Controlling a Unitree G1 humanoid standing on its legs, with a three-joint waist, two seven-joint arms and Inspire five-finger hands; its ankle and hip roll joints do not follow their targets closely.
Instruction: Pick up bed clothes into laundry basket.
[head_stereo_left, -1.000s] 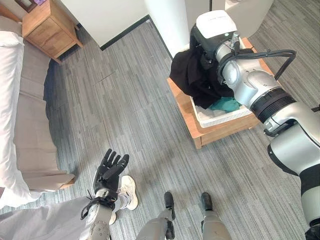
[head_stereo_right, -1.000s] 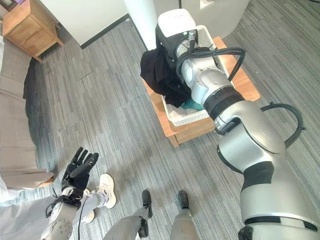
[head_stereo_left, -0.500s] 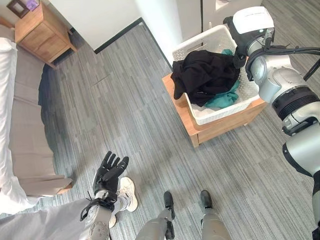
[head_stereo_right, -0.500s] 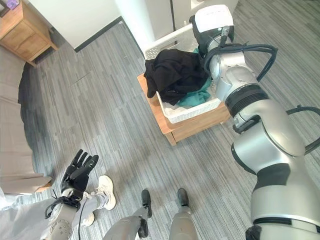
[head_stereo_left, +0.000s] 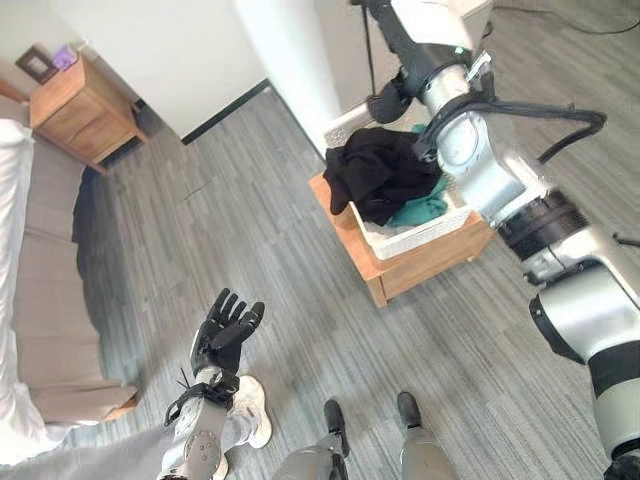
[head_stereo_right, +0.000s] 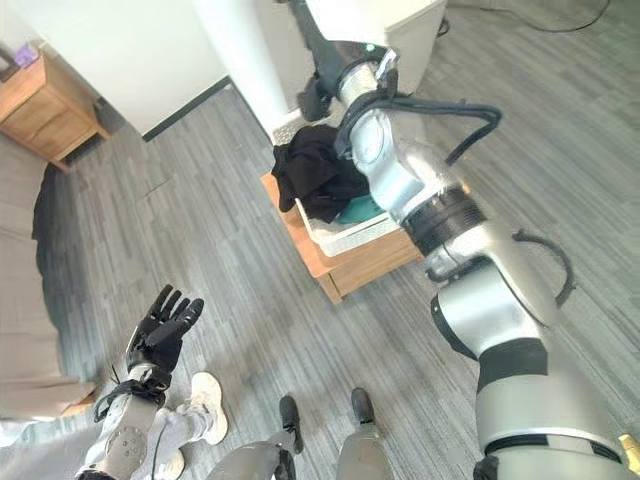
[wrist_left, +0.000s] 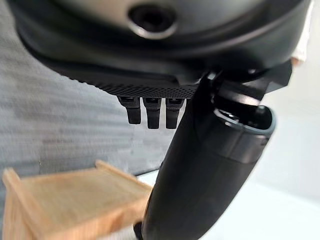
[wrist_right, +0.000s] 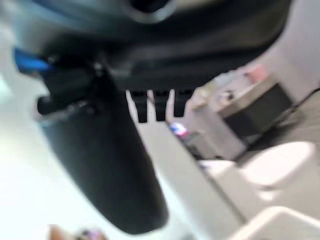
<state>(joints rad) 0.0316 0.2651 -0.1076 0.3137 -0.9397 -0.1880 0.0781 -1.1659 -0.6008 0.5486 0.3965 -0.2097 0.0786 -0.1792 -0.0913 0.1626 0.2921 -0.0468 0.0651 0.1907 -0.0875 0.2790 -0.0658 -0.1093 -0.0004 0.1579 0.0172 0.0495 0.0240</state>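
A black garment (head_stereo_left: 378, 172) lies heaped in the white laundry basket (head_stereo_left: 420, 237), spilling over its left rim, with a teal cloth (head_stereo_left: 422, 211) beside it. The basket stands on a low wooden table (head_stereo_left: 425, 268). My right hand (head_stereo_left: 392, 45) is raised above and behind the basket, near the white wall; in the right wrist view its fingers (wrist_right: 155, 107) are straight and hold nothing. My left hand (head_stereo_left: 228, 325) hovers over the floor at lower left, palm up, fingers spread and empty. The bed (head_stereo_left: 40, 300) runs along the left edge.
A wooden nightstand (head_stereo_left: 85, 110) stands at the upper left by the wall. A white pillar (head_stereo_left: 285, 60) rises just behind the basket. A person's white shoe (head_stereo_left: 252, 420) and grey trouser leg are on the floor under my left hand. Grey plank floor lies between bed and table.
My right hand has let go of the black garment, which now rests in the basket, and has lifted up and back. The camera has shifted. The left hand has moved sideways at about the same height.
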